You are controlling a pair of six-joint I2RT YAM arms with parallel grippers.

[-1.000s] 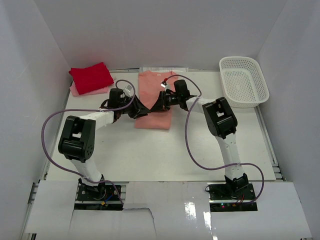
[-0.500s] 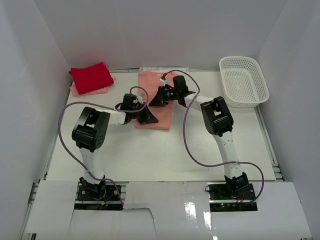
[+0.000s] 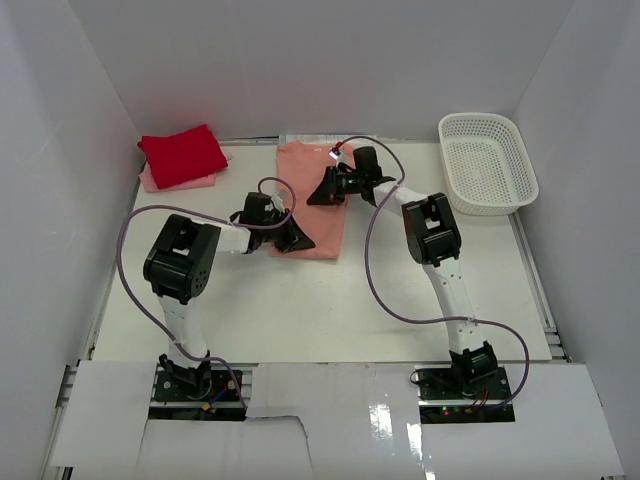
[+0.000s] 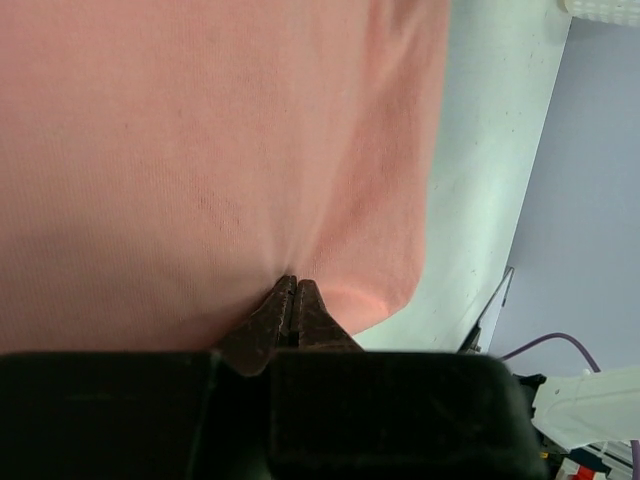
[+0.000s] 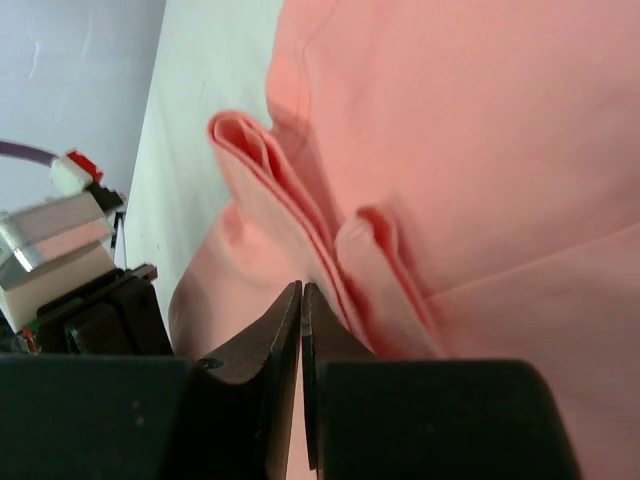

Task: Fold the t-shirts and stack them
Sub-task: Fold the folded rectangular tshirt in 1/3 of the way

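Observation:
The salmon-pink t-shirt (image 3: 318, 170) lies as a long folded strip in the middle of the table. My left gripper (image 3: 299, 241) is at its near edge, toward the right corner, jaws shut, and the cloth (image 4: 220, 150) puckers at the tips (image 4: 293, 285). My right gripper (image 3: 319, 194) is over the strip's middle, jaws shut where raised folds of the shirt (image 5: 460, 150) run into the tips (image 5: 301, 291). The bright red t-shirt (image 3: 182, 155) lies folded at the back left on top of the pale pink t-shirt (image 3: 150, 181).
A white lattice basket (image 3: 487, 163) stands at the back right. White walls close in the table on the left, back and right. Purple cables loop from both arms above the table (image 3: 400, 290).
My left gripper has moved right and nearer, to the shirt's near edge, and its arm has folded in. My right gripper has moved a little toward the back along the strip.

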